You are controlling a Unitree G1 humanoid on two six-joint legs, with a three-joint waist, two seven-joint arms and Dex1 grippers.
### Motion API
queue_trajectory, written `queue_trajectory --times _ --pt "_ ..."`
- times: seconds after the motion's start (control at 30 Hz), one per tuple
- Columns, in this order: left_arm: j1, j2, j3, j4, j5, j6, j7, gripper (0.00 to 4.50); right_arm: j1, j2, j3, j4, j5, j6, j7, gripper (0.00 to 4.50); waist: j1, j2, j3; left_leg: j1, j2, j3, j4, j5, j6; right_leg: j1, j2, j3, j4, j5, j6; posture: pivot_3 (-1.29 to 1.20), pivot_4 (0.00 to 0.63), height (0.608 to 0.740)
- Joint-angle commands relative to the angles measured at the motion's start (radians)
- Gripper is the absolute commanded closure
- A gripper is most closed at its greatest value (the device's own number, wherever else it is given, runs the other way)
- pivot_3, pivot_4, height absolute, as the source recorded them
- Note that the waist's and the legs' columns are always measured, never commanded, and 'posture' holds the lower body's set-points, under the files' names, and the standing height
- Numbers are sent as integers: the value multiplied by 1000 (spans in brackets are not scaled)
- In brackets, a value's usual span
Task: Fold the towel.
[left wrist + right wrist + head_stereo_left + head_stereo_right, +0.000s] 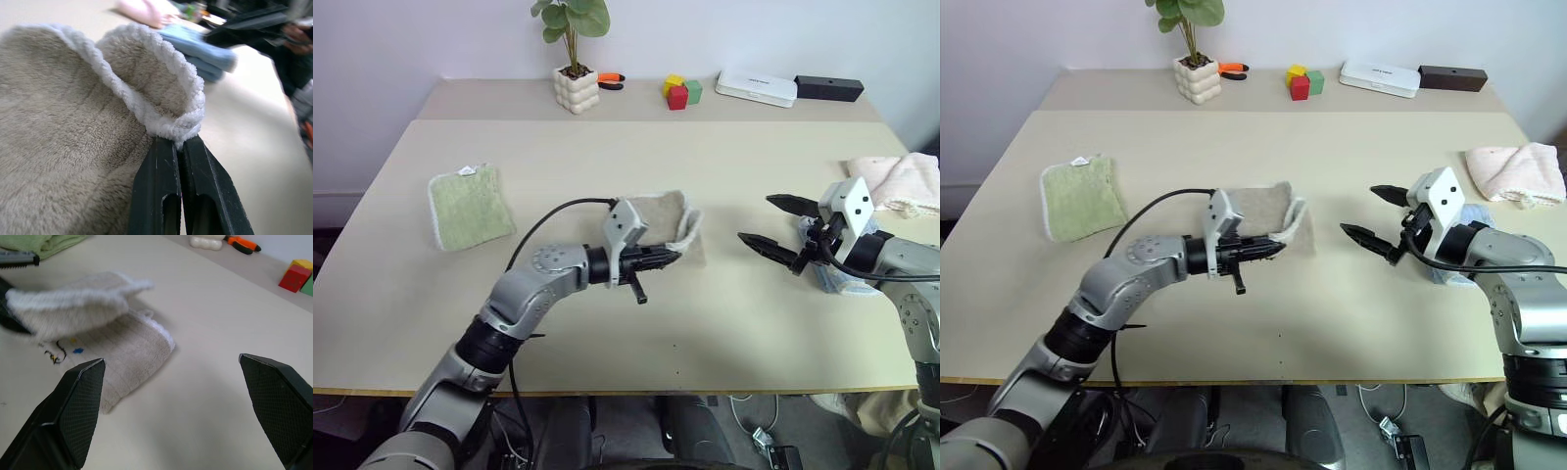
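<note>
We are folding the beige terry towel [658, 217] mid-counter: our left pincer [668, 256] is clamped on its white-stitched edge, lifting it over. Our right pincer [1369, 219] is waiting nearby, spread wide. Next, lay the edge flat.

beige table [607, 323], towel [658, 217], green cloth [470, 206]

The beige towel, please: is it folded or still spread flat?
Partly folded: the left gripper pinches the towel's white edge, lifting it over the layer on the table.
</note>
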Motion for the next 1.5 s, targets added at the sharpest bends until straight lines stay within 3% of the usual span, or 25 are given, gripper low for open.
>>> queue_trajectory --times 0.03,0.13,0.23,0.47,0.5,0.87,1.0,1.1,1.33,1.5 --pt "-29 -38 -19 61 77 -62 -55 4414 6 -2 -37 -48 4 -7 -24 0 0 0 0 0 0 0 0 0 0 0 0 0 0 0 0 0 150 740" --pt "-41 -73 -14 122 120 -57 -66 4414 7 -2 -37 -53 5 -9 -37 0 -3 0 0 0 0 0 0 0 0 0 0 0 0 0 0 0 150 740" --pt "-38 -89 -5 158 150 -52 -90 3687 3 -1 -37 -53 7 -11 -46 0 -1 0 0 0 0 0 0 0 0 0 0 0 0 0 0 0 150 740" --pt "-8 -110 9 135 189 -54 -105 336 -15 2 -23 -24 -10 -35 -58 0 -1 0 0 0 0 -1 1 0 0 0 0 0 0 1 2 0 150 740" --pt "2 -102 6 113 189 -54 -115 64 -19 4 -18 -21 -12 -38 -59 0 -2 0 0 0 0 -1 1 0 0 0 0 0 0 1 3 0 150 740" --pt "48 10 145 -109 79 84 -171 64 -85 39 8 19 -15 -43 -62 0 -4 1 0 0 0 -1 2 0 0 0 0 0 2 1 3 0 150 740" --pt "-14 -57 319 -9 33 91 -36 64 -148 119 -5 12 5 -9 -165 0 -4 1 1 0 0 -1 2 0 0 0 0 0 3 1 3 0 150 740" --pt "-46 -101 427 36 -7 89 31 887 -188 248 10 -12 2 17 -307 844 -5 1 1 0 0 -1 3 0 0 0 0 0 4 2 3 0 150 740" --pt "-94 -222 472 136 89 -34 228 4480 -242 515 115 -107 -78 95 -628 4390 -1 1 1 0 0 -2 3 0 0 -2 0 -1 8 1 3 0 150 740" --pt "-86 -311 440 204 161 -107 320 4500 -194 623 248 -177 -113 127 -677 4457 0 1 0 -1 -1 -3 2 0 -1 -2 0 -1 8 2 4 0 150 740"
